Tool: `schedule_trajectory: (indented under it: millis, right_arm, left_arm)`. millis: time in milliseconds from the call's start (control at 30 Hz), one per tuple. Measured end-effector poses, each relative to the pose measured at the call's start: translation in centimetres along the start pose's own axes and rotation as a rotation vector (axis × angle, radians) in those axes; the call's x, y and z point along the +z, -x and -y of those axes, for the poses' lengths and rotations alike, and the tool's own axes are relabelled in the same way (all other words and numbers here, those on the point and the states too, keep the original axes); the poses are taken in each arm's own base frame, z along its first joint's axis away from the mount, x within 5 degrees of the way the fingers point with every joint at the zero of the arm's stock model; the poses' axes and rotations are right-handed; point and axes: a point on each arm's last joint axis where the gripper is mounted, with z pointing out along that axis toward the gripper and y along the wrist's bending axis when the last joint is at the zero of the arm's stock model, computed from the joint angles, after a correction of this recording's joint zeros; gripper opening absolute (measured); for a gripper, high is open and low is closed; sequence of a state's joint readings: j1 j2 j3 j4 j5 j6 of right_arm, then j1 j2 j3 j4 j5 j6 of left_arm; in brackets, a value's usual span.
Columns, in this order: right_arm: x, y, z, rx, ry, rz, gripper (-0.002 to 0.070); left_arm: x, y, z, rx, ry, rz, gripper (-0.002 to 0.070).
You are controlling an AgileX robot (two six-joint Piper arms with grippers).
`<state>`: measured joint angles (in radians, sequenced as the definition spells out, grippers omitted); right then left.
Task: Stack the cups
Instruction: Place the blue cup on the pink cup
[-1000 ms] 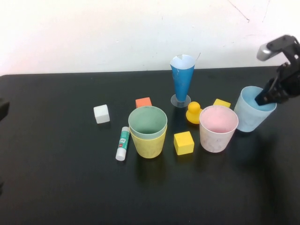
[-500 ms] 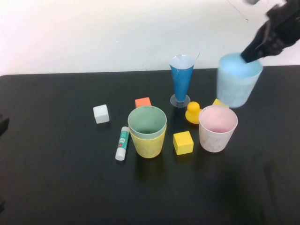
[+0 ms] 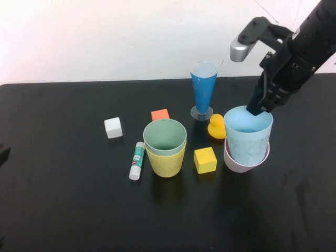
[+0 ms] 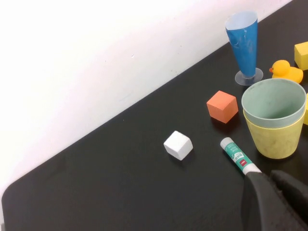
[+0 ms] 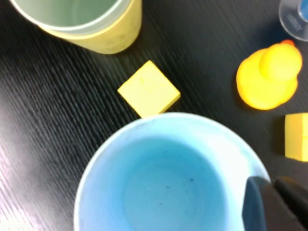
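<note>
Nesting step underway, judging by the layout: right gripper [image 3: 257,108] is clamped on the far rim of the light blue cup [image 3: 248,135], which sits inside the pale pink cup [image 3: 244,164], right of the tabletop's middle. Blue cup looks tilted a bit, not fully seated, pink rim showing only along the near side.

Working near to far: left gripper [image 4: 274,199] parked high at the tabletop's left edge, fingers pressed together, nothing in them. Then glue stick [image 3: 137,160], the pale green cup [image 3: 165,137] nested in the yellow cup [image 3: 166,160] approx mid-table, yellow cube [image 3: 206,159] between the two stacks. Farther back: white cube [image 3: 113,127], orange cube [image 3: 160,114], rubber duck [image 3: 216,126], and the tall dark-blue cone cup [image 3: 203,89] nearest the far edge.

Next move prob: let go of the blue rim w/o tipping it, then lift one pair onto the other. That needs a firm rim grip and a straight drop.
</note>
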<state>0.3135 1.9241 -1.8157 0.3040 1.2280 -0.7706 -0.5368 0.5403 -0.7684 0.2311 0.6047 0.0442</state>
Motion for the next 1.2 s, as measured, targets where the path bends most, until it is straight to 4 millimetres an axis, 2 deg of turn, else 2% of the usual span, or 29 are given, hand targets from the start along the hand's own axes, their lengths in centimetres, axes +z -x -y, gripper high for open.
schedule_trajectory:
  millis: [467, 1200]
  right_arm:
    - [1.6, 0.0, 1.0, 0.008, -0.021, -0.006, 0.0051]
    - [0.8, 0.5, 1.6, -0.020, -0.054, -0.031, 0.0051]
  left_arm:
    - [0.0, 0.0, 0.0, 0.002, 0.001, 0.000, 0.0001]
    - [0.0, 0.0, 0.0, 0.002, 0.001, 0.000, 0.0001]
